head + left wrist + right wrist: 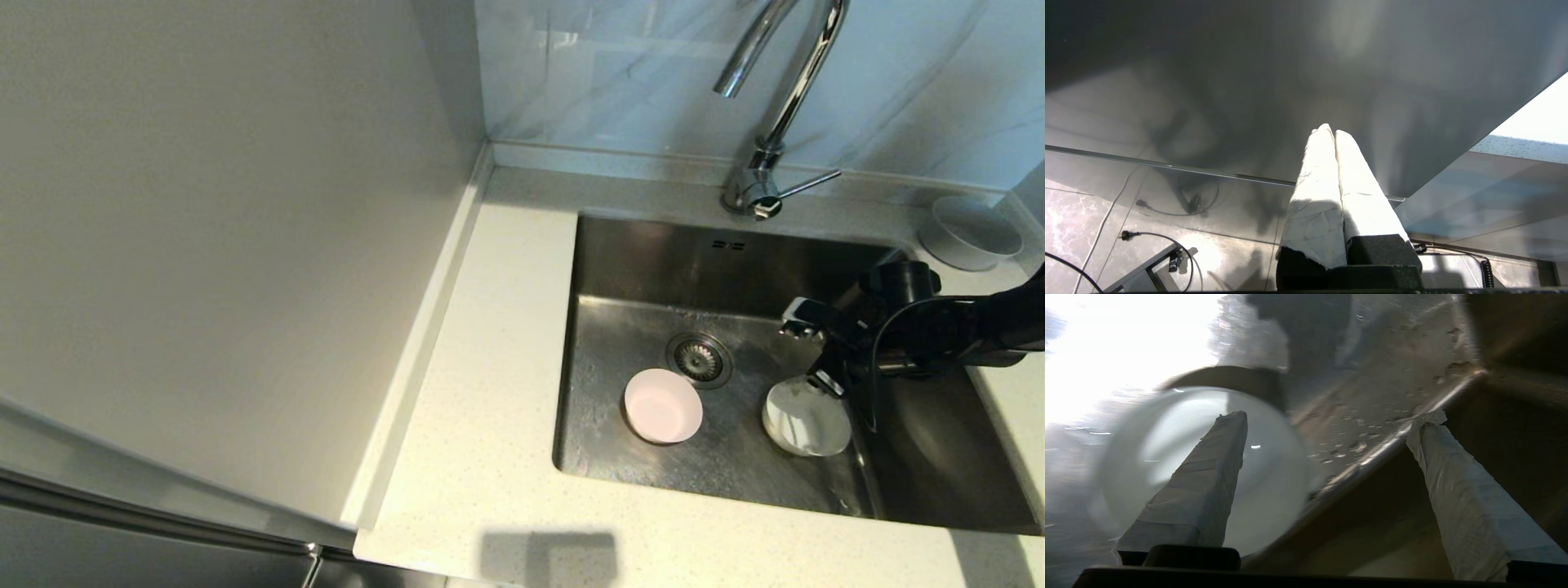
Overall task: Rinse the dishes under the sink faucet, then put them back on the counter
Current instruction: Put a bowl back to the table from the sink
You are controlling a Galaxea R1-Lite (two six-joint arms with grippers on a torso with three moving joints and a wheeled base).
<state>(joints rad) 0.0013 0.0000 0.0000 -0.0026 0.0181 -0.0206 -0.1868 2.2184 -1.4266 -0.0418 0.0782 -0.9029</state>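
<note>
Setting: steel sink (653,269) in speckled counter (490,408)
Bowls: pink (662,405) and white (807,419) in basin; third (969,232) on counter
Right gripper (808,351): fingers apart, over white bowl
Left gripper (1331,134): together, parked
Tip: straddle one rim wall, squeeze gently

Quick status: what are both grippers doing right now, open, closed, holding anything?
Left gripper: jaws closed, holding nothing, parked away from the sink.
Right gripper: jaws open wide in the sink over the white bowl, not gripping it.

No readable text, labels, brands, numbers or signs on anything in view.
</note>
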